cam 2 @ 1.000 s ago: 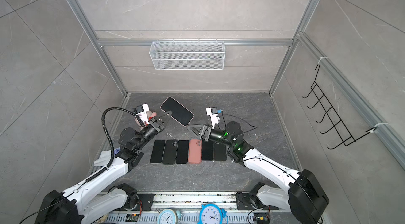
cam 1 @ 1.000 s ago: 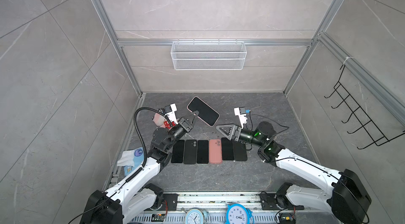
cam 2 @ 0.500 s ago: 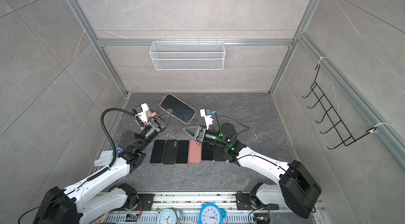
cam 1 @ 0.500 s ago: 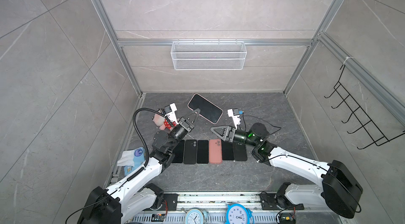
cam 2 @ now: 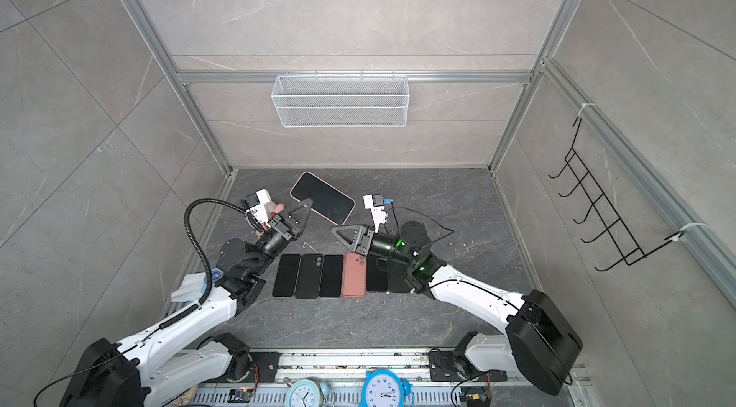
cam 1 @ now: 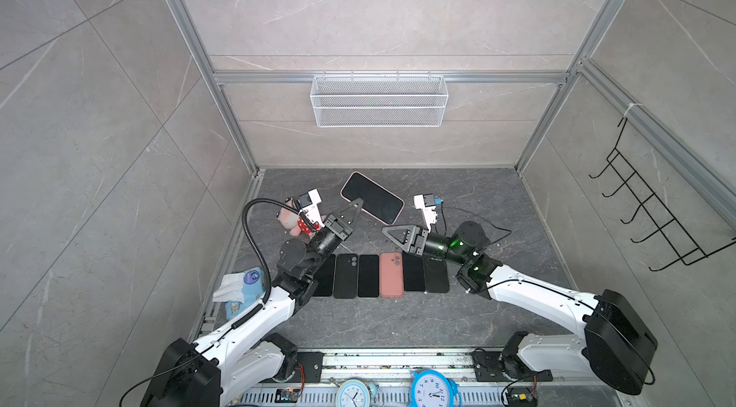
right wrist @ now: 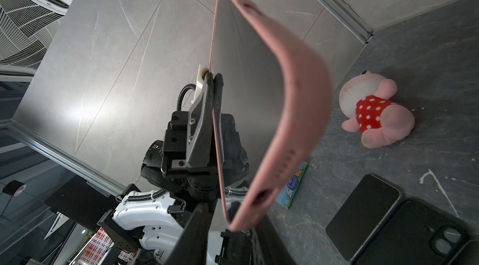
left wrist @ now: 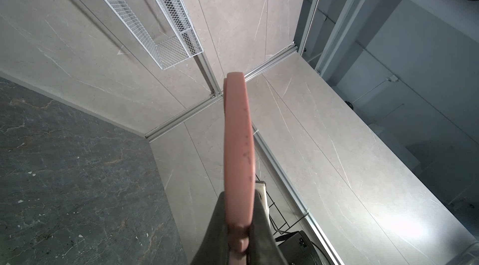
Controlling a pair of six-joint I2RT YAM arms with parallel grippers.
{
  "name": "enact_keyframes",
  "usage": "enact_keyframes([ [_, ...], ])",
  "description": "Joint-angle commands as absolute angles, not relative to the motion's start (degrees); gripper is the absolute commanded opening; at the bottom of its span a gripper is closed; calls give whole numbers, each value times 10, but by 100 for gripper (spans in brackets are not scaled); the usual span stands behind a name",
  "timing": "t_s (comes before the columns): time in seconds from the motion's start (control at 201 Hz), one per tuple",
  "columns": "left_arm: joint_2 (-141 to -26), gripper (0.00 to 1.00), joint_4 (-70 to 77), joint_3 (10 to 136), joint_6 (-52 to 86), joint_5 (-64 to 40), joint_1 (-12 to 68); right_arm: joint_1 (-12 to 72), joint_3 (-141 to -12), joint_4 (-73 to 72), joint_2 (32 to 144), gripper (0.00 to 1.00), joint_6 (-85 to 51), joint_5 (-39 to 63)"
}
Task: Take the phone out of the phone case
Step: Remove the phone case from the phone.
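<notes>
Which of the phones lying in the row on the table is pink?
The pink phone, fourth from the robot's left, lying camera side up; the other five in the row are black.

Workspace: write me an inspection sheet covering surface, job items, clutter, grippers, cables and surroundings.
Surface: dark grey marbled tabletop, a few white specks, no spill seen.
Job's things: pink-cased phone held in the air, phone not yet out of its case; row of six phones or cases lying flat, side by side.
Clutter: pink plush toy; tissue pack; two alarm clocks at the near edge.
Grippers: left gripper shut on the phone's edge; right gripper flanks a phone corner, grip unclear.
Cables: black ribbed hose arcs off the left arm; thin black cable loops beside the right wrist.
Surroundings: white mesh basket on the back wall; black hook rack on a side wall.
</notes>
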State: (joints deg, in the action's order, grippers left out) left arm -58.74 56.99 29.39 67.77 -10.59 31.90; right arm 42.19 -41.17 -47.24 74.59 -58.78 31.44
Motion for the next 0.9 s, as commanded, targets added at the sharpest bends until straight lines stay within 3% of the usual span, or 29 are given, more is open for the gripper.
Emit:
enact_keyframes([
  [0.0,-570,0,635,302,678,-95,321,421,-433,-500,748,27,-593,307],
  [0.623,-571,0,644,295,685,-107,321,415,-433,-515,758,1,-599,310],
  [0.673,-571,0,643,292,685,-104,322,415,-432,-518,759,4,-601,312],
  [0.767,-570,0,643,292,685,-103,322,414,-429,-525,759,22,-605,316],
  [0.892,-571,0,646,290,687,-99,321,414,-421,-533,756,25,-609,309],
])
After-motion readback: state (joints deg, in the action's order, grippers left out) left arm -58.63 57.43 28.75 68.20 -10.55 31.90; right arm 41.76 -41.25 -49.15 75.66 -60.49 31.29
